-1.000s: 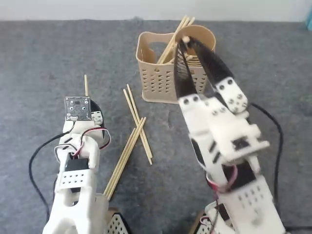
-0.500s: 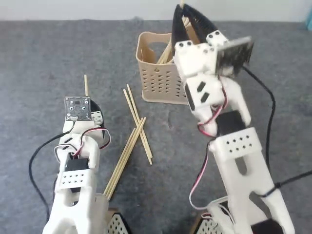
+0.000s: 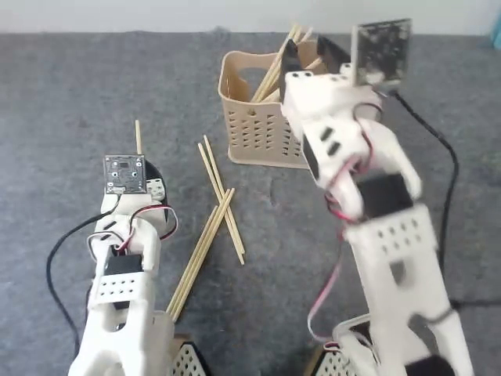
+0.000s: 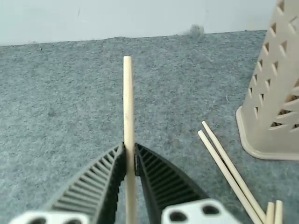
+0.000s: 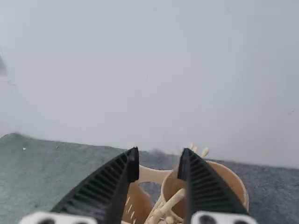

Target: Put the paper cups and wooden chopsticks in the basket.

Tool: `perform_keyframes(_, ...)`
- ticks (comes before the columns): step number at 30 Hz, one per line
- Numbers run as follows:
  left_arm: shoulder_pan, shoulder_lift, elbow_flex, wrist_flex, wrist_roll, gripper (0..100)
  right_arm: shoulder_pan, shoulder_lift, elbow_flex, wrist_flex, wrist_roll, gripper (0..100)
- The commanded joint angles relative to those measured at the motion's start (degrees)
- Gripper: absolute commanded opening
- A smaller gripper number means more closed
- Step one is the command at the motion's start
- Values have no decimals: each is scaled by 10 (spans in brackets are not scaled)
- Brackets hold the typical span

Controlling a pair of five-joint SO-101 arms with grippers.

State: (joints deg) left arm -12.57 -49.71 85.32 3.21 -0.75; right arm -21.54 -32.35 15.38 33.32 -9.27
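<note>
High view: right hand [image 3: 307, 45] partly hides basket [image 3: 254, 129].

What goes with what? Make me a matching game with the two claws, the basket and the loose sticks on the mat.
Things:
1. left claw
2. right claw
3. basket
4. loose chopsticks

States:
A. lying flat on the grey mat
B. open, holding nothing, above the basket
C. shut on one chopstick
D. standing upright with chopsticks poking out of the top

Pairs: 1-C, 2-B, 3-D, 4-A
</note>
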Motion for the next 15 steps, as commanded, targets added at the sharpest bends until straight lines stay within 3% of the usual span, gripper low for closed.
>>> perform_keyframes(1,-3,-16,-3,-17,2,12,0,-114,-36,83,-18,51)
perform_keyframes(4,-3,-16,-3,-16,2,12,7,-168,-36,162,-18,6)
perform_keyframes(11,-3,-16,-2,-16,2,12,50,-281,-32,389,-33,9)
perform_keyframes(15,-3,-16,-2,-15,2,12,52,-321,65,495,-31,9)
